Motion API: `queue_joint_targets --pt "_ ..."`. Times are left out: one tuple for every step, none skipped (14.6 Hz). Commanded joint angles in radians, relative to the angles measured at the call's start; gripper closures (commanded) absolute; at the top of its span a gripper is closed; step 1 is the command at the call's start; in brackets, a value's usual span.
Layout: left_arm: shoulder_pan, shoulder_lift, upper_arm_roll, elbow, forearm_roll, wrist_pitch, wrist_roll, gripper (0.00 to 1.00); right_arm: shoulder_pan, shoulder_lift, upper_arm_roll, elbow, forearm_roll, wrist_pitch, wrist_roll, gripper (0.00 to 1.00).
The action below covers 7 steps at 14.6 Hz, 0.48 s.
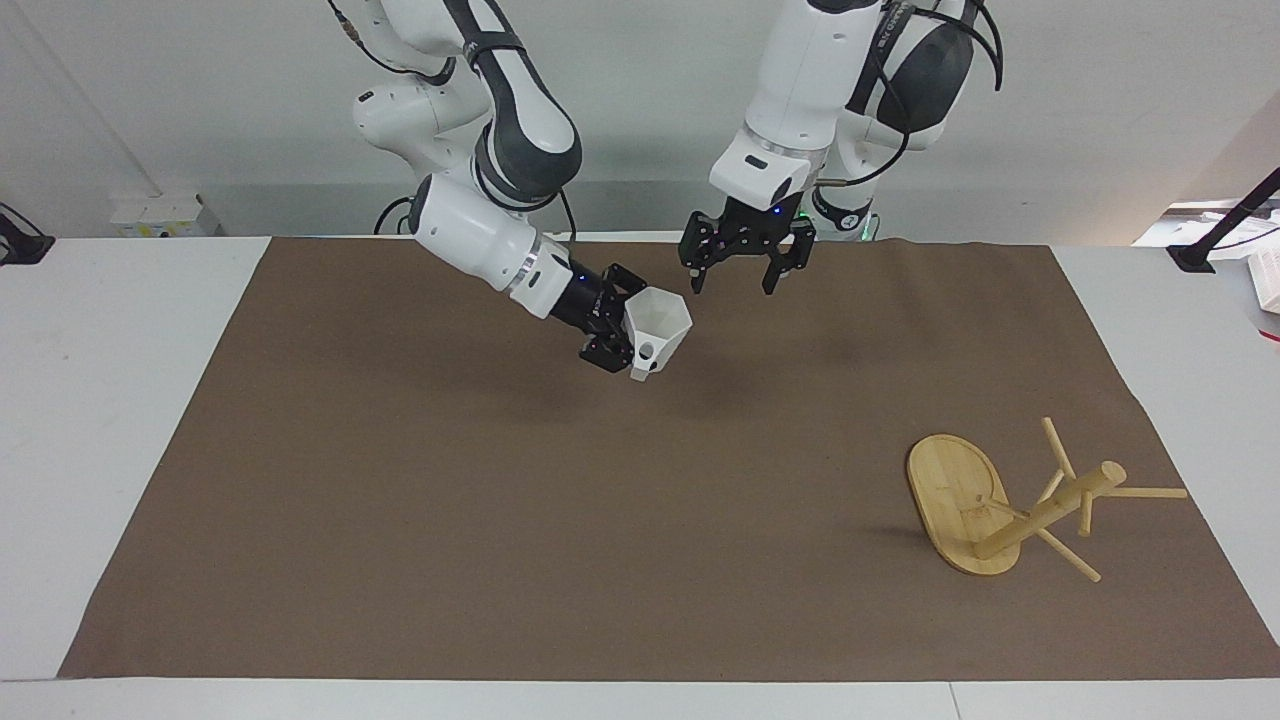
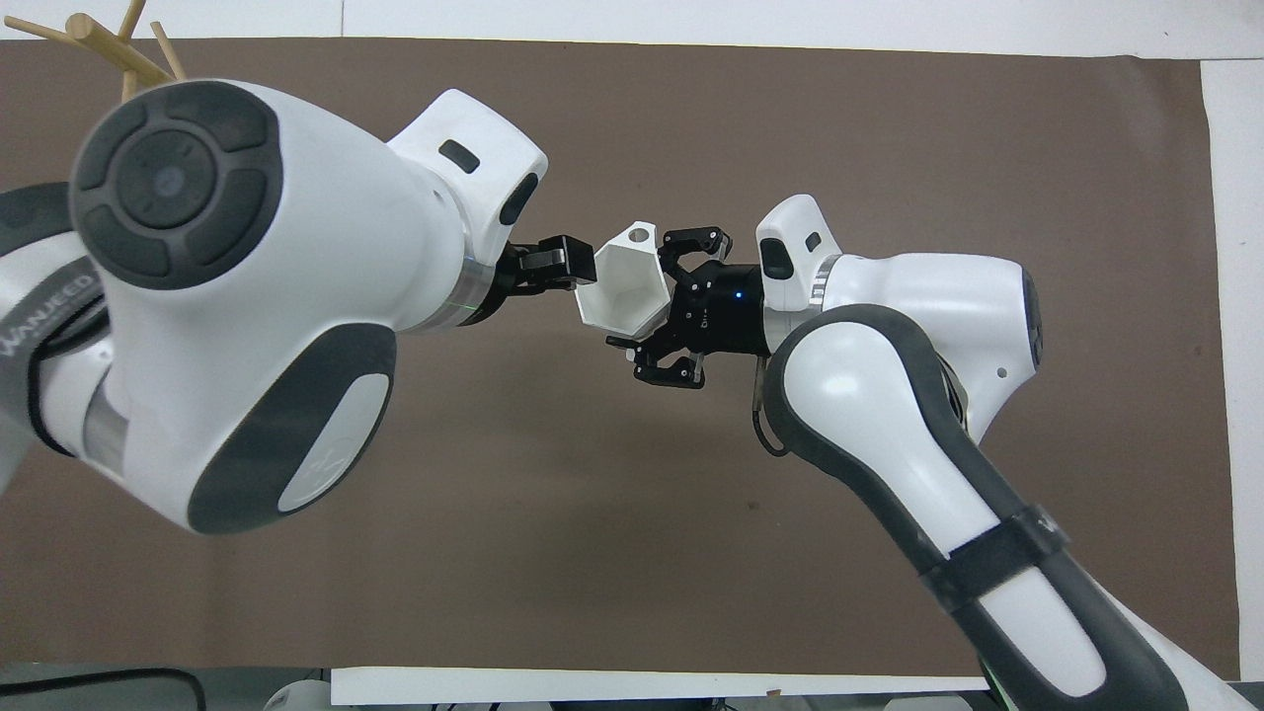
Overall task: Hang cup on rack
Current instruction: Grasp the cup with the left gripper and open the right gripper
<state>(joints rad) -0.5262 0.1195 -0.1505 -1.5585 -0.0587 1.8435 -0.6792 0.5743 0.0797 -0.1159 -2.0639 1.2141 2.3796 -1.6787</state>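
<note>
Tabletop (image 1: 120,420): white, under a brown mat (image 1: 500,520); grey wall.
Cup (image 1: 657,325): raised over the mat's middle, tilted, inside looks bare.
Right end effector (image 1: 628,338): clamped on the cup.
Left end effector (image 1: 735,272): fingers spread, nothing in them, hovering just beside the cup.
Rack (image 1: 1010,505): upright at the left arm's end (overhead, mostly hidden by that arm).
</note>
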Motion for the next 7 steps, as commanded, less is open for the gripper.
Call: queue_joint_targets --pt "-0.011 0.042 0.014 0.032 -0.013 0.034 -0.011 0.01 -0.005 0.003 -0.007 0.010 0.019 -0.002 0.008 0.75" --pt "-0.011 0.051 0.014 0.032 -0.013 0.046 -0.011 0.01 -0.005 0.003 -0.007 0.008 0.019 -0.002 0.008 0.75" --pt "-0.012 0.061 0.014 0.032 -0.015 0.063 -0.014 0.02 -0.005 0.003 -0.007 0.010 0.019 -0.002 0.007 0.75" --pt "-0.014 0.068 0.012 0.028 -0.015 0.075 -0.032 0.03 -0.004 0.003 -0.007 0.008 0.019 -0.002 0.008 0.75" --pt "-0.030 0.069 0.012 0.026 -0.015 0.082 -0.058 0.04 -0.005 0.003 -0.007 0.008 0.019 -0.002 0.008 0.75" --pt "-0.041 0.071 0.012 0.023 -0.015 0.088 -0.077 0.06 -0.005 0.003 -0.007 0.008 0.019 -0.002 0.007 0.74" --pt "-0.043 0.071 0.012 0.012 -0.015 0.089 -0.085 0.08 -0.005 0.003 -0.007 0.008 0.019 -0.002 0.007 0.74"
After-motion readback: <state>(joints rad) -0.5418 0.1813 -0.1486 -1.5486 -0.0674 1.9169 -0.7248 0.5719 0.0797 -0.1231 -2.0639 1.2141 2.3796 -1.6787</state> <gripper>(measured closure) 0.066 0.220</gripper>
